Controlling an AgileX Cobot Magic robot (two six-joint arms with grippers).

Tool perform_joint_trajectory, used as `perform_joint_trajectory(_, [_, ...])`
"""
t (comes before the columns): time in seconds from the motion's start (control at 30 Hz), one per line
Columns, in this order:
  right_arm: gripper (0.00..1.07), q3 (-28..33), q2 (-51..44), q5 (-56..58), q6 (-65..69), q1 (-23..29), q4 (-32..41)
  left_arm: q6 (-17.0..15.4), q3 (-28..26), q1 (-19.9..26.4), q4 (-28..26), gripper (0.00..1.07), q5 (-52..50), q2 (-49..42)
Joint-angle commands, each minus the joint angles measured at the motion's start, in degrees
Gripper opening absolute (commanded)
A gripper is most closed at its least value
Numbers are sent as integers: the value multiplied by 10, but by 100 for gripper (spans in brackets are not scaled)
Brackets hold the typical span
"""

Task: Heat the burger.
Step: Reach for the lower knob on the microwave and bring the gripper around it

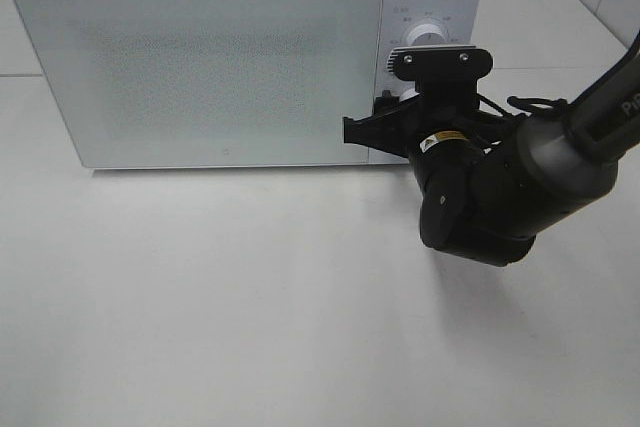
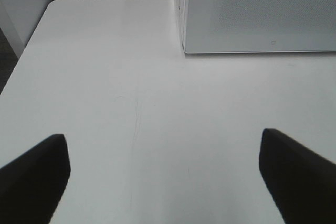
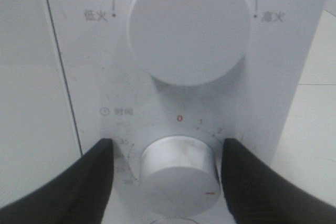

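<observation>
Two fingers (image 3: pixel 79 182) flank lower knob (image 3: pixel 176 174); microwave door (image 1: pixel 200 67) shut

The right claw (image 3: pixel 168 149) straddles the microwave's timer knob (image 3: pixel 176 174), one black finger on each side. The finger (image 3: pixel 239 182) away from the door (image 3: pixel 21 77) sits just against the knob, while the door-side one stands slightly clear. The knob's red mark lies on the side away from the door. Higher on the control panel (image 3: pixel 273 77), the large power knob (image 3: pixel 189 24) has its red line pointing straight up, midway between its two labels.

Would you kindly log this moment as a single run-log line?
microwave door: closed | right pincer: straddling timer knob | left pincer: open over table | burger: unseen
</observation>
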Motion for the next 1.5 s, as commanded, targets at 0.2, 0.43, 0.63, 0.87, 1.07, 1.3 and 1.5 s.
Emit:
perform_joint_trajectory(0.2, [13, -12, 3, -62, 36, -7, 1, 2, 0, 1, -1, 89, -3, -14])
perform_joint_trajectory(0.43, [0, -12, 3, -59, 64, -7, -6, 2, 0, 1, -1, 89, -3, -14])
perform_joint_trajectory(0.63, [0, -12, 3, -59, 82, -7, -14, 2, 0, 1, -1, 89, -3, -14])
perform_joint_trajectory(0.87, [0, -12, 3, -59, 160, -7, -36, 2, 0, 1, -1, 89, -3, -14])
perform_joint_trajectory(1.07, [0, -12, 3, -57, 348, -7, -65, 2, 0, 1, -1, 89, -3, -14])
perform_joint_trajectory(1.3, [0, -12, 3, -53, 536, -7, -89, 2, 0, 1, -1, 89, -3, -14])
perform_joint_trajectory(1.5, [0, -12, 3, -47, 678, -7, -91, 2, 0, 1, -1, 89, -3, -14])
